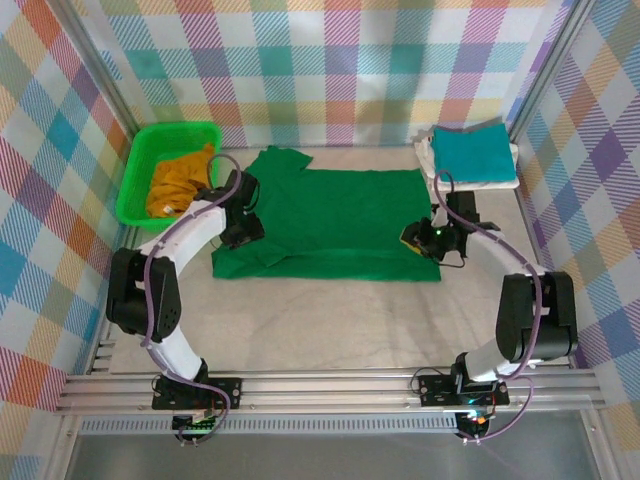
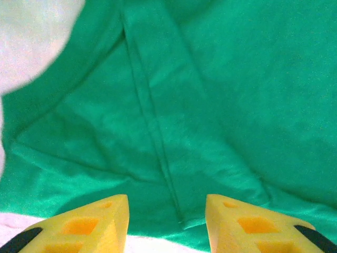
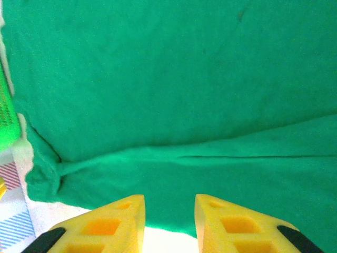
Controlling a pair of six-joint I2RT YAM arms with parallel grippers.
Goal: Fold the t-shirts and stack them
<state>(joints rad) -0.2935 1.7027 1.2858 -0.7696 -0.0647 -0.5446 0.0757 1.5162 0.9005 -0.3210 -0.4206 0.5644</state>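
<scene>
A dark green t-shirt (image 1: 330, 220) lies spread flat on the table, its near part folded over. My left gripper (image 1: 243, 228) hovers at the shirt's left edge, open, with only green cloth (image 2: 221, 95) and a seam below the gap (image 2: 167, 203). At the shirt's right edge my right gripper (image 1: 415, 238) is open too, and a fold of the green cloth (image 3: 168, 79) lies beyond its gap (image 3: 169, 203). A mustard yellow t-shirt (image 1: 180, 180) sits crumpled in the basket. A folded teal t-shirt (image 1: 472, 150) rests on a folded white one (image 1: 490, 183) at the back right.
The bright green plastic basket (image 1: 140, 175) stands at the back left, close to my left arm. Checked walls with metal posts close in the table on three sides. A metal rail (image 1: 330, 390) runs along the near edge, with bare table between it and the shirt.
</scene>
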